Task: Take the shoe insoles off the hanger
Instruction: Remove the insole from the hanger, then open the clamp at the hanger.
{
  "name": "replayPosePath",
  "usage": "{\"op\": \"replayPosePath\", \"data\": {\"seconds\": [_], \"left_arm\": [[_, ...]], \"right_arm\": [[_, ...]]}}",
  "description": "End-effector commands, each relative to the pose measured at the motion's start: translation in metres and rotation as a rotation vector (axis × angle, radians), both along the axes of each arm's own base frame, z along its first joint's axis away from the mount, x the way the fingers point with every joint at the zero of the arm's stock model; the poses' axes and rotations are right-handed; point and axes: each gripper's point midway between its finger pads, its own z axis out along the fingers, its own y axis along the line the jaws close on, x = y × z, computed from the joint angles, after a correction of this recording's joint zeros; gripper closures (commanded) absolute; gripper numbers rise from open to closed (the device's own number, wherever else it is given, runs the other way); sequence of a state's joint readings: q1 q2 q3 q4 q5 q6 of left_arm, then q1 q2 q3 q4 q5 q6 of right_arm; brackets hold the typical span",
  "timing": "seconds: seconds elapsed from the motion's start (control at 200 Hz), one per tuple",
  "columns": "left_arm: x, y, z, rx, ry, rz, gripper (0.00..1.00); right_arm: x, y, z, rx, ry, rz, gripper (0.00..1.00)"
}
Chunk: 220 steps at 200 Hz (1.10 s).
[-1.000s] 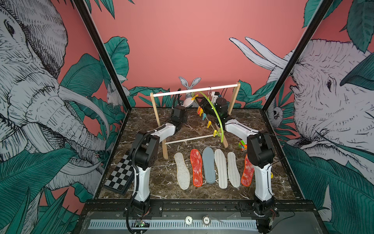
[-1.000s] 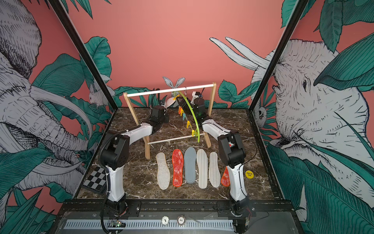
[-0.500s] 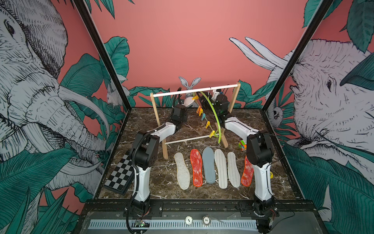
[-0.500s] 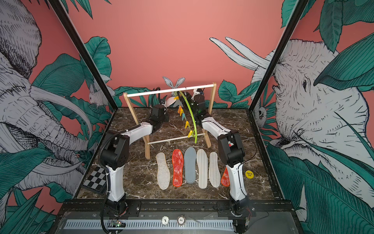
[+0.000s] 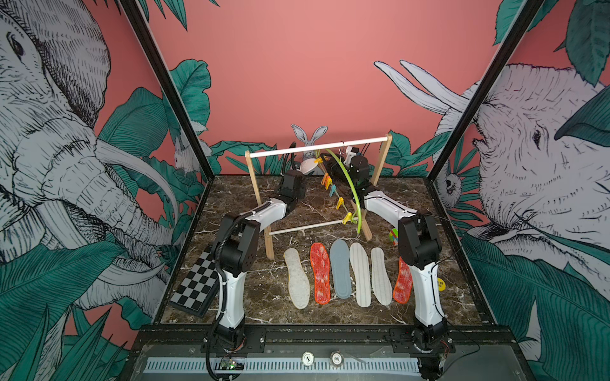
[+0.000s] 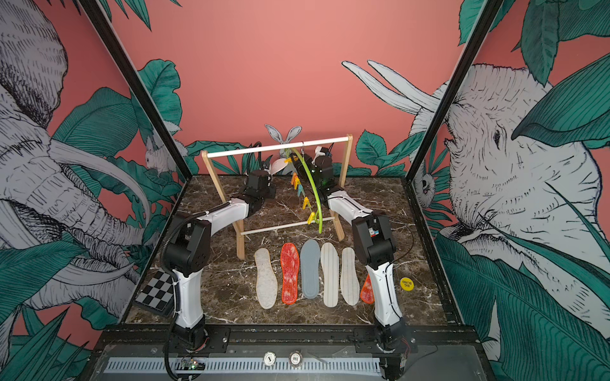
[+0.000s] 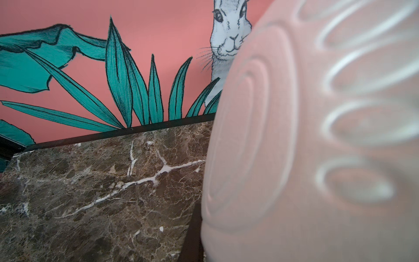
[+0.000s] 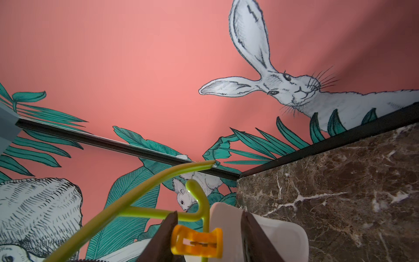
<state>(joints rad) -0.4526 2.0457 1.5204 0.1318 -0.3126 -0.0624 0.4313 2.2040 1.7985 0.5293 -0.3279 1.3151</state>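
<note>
Right gripper [image 8: 209, 213] straddles the yellow peg [image 8: 196, 242] on the hanger [image 8: 136, 195], jaws spread; left gripper [image 5: 299, 172] pinches the white insole [image 5: 307, 166].

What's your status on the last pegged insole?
Left gripper shut on white dimpled insole. Right gripper open around yellow peg clipping it to hanger. Nothing seen blocking.

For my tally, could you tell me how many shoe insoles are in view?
7. Six in a row on the table: cream, red, grey-blue, two striped, another red half behind the right arm. The white dimpled insole is at the hanger.
</note>
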Motion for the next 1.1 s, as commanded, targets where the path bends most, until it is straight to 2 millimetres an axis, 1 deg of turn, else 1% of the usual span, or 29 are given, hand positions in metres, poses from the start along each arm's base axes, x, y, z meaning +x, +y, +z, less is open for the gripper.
{"op": "replayPosePath", "data": {"seconds": [0.0, 0.11, 0.295, 0.535, 0.77, 1.095], "left_arm": [[0.002, -0.003, 0.015, -0.010, -0.028, -0.004, 1.00], [0.001, -0.002, 0.016, -0.009, -0.029, -0.003, 1.00], [0.001, -0.003, 0.016, -0.010, -0.028, -0.003, 1.00], [-0.003, 0.001, 0.004, -0.024, -0.003, 0.018, 1.00], [-0.008, 0.005, -0.011, -0.057, 0.014, 0.046, 1.00], [-0.010, 0.007, -0.014, -0.072, 0.016, 0.058, 1.00]], "right_arm": [[0.003, -0.004, 0.021, 0.021, -0.058, -0.011, 0.60], [0.003, -0.003, 0.021, 0.022, -0.060, -0.005, 0.65], [0.000, -0.003, 0.026, 0.029, -0.071, 0.005, 0.72], [-0.004, -0.003, 0.032, 0.036, -0.086, 0.013, 0.78], [-0.006, -0.003, 0.033, 0.035, -0.090, 0.019, 0.81], [-0.008, 0.002, 0.031, 0.035, -0.092, 0.040, 0.81]]}}
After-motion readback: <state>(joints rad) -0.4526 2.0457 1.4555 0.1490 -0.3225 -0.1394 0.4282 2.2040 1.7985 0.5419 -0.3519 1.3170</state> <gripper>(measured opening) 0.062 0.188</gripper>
